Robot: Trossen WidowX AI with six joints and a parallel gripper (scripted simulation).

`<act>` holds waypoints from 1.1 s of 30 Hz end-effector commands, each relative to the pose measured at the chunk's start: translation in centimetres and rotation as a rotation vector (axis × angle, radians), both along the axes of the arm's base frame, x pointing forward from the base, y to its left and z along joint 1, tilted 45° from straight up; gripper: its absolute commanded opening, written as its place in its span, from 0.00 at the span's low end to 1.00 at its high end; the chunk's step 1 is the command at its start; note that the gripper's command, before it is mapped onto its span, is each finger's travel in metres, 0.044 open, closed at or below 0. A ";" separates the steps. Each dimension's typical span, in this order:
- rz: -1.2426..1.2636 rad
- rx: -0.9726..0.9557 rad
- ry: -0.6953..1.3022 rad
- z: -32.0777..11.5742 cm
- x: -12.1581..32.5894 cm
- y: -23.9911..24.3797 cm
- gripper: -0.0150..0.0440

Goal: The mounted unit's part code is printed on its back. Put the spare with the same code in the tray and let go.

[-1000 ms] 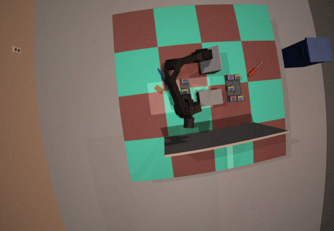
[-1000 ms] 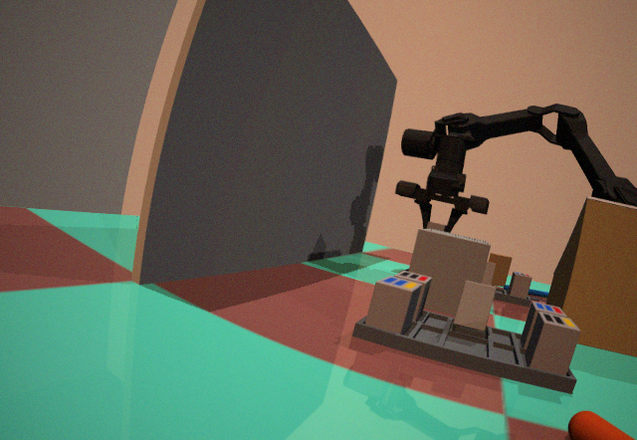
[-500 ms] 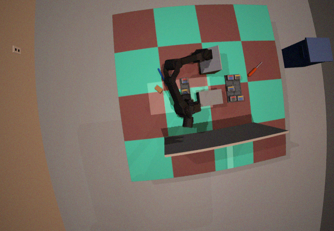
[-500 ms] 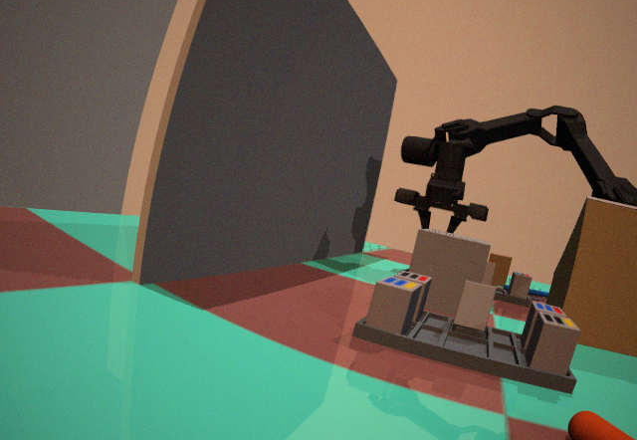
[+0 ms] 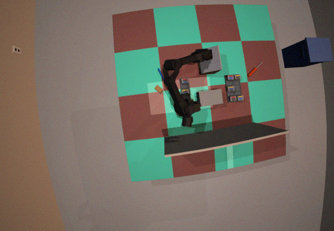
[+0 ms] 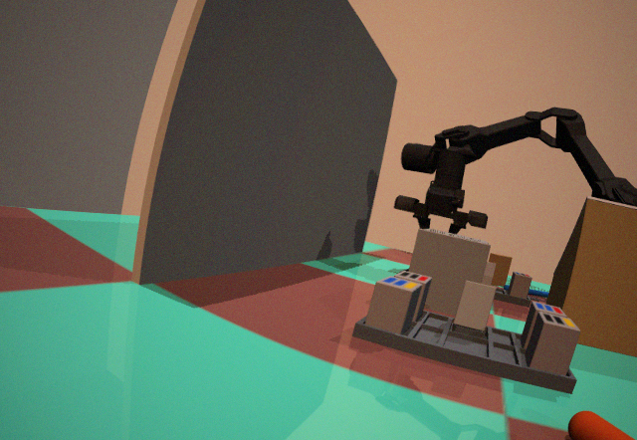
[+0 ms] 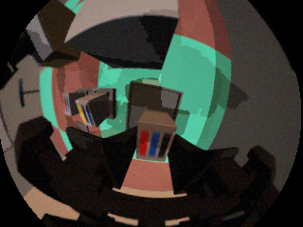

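Jaws closed on one block

Workshop-like room, checkered tabletop, screwdriver, wall socket

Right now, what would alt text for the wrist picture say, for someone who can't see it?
The gripper grips a block marked with red, blue and black stripes, above or near a dark-rimmed tray; more striped blocks stand to the left.
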State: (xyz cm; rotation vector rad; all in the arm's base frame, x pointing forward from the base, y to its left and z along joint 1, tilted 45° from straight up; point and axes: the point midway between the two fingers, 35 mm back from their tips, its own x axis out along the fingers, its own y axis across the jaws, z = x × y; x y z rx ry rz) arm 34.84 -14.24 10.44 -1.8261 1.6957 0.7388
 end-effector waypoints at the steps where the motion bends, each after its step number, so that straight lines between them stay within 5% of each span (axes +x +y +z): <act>1: 0.004 0.002 0.004 -0.4 -0.1 -0.3 0.25; 24: 0.004 -0.005 0.005 -1.8 -0.5 -1.8 0.25; 33: 0.000 -0.007 0.000 -1.4 -0.3 -1.7 0.65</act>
